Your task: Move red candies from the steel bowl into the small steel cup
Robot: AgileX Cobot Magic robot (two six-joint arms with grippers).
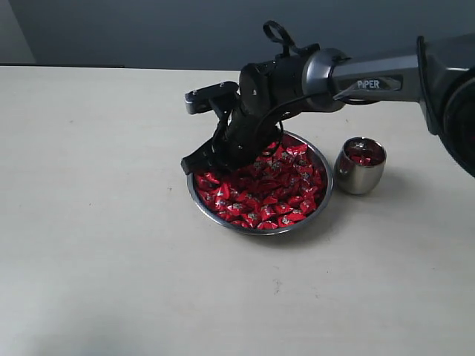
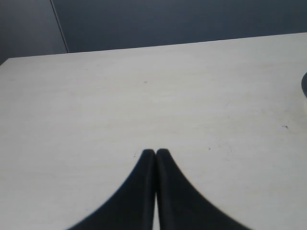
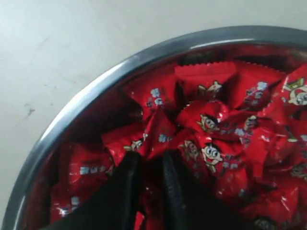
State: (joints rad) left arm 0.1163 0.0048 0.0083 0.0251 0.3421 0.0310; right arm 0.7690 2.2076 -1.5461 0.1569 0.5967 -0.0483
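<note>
The steel bowl (image 1: pixel 256 232) sits mid-table, heaped with red candies (image 1: pixel 274 194). My right gripper (image 1: pixel 214 167) reaches down into the bowl's left side. In the right wrist view its fingertips (image 3: pixel 149 155) are dug into the red candies (image 3: pixel 211 124) near the bowl's rim (image 3: pixel 96 88), and a red wrapper sits in the narrow gap between them. Just right of the bowl stands the small steel cup (image 1: pixel 360 178), with a few red candies (image 1: pixel 361 154) inside. My left gripper (image 2: pixel 156 151) is shut and empty over bare table; the exterior view does not show it.
The pale tabletop (image 1: pixel 96 222) stretches around the bowl and cup. A dark wall (image 1: pixel 148 30) runs behind the table's far edge. The right arm (image 1: pixel 371 78) crosses above the cup's far side.
</note>
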